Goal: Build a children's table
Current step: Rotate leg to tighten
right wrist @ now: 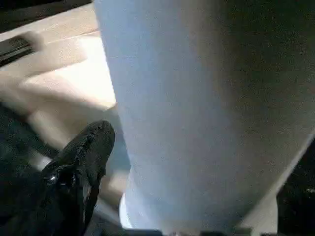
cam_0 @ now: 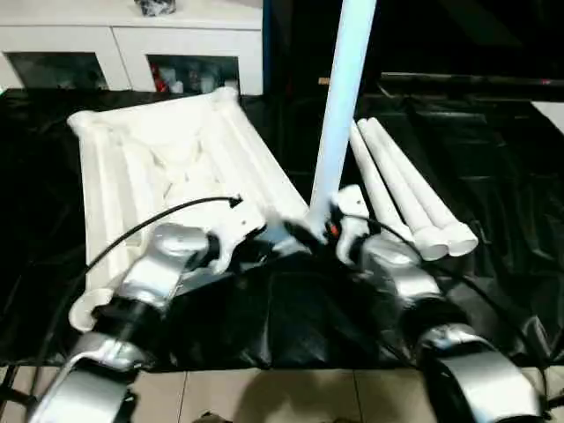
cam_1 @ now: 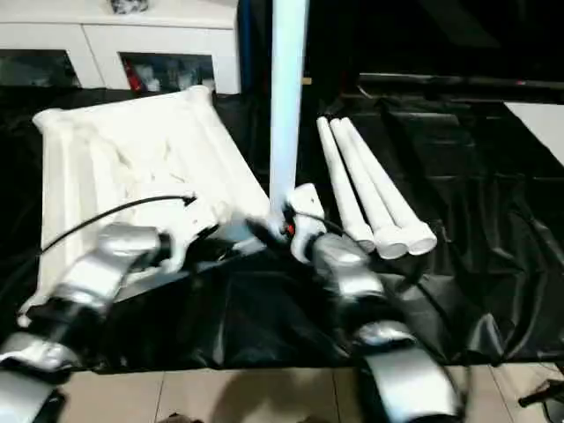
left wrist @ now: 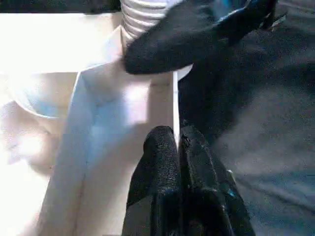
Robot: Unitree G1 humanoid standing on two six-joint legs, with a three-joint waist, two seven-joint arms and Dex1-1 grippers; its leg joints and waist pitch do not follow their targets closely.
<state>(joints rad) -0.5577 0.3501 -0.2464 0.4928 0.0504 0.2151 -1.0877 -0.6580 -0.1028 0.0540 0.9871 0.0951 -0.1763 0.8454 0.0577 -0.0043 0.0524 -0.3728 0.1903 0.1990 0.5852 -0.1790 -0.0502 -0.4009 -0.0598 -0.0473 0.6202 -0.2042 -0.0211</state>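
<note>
The white table top point(cam_0: 167, 167) lies upside down on the black sheet point(cam_0: 493, 176), with one leg point(cam_0: 339, 97) standing up in its near corner. The left tool point(left wrist: 178, 142) pinches the thin rim, and the right tool point(cam_0: 322, 231) is spread around the leg's bottom. Three more legs point(cam_0: 414, 198) lie beside it.

Head stereo pair high, facing down-forward; wrist cameras close along own fingers, all sharing the upright leg point(cam_0: 339, 106).

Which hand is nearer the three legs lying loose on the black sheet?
Right. The right hand sits at the upright leg, beside the three loose legs; the left hand pinches the tabletop rim, farther away.
</note>
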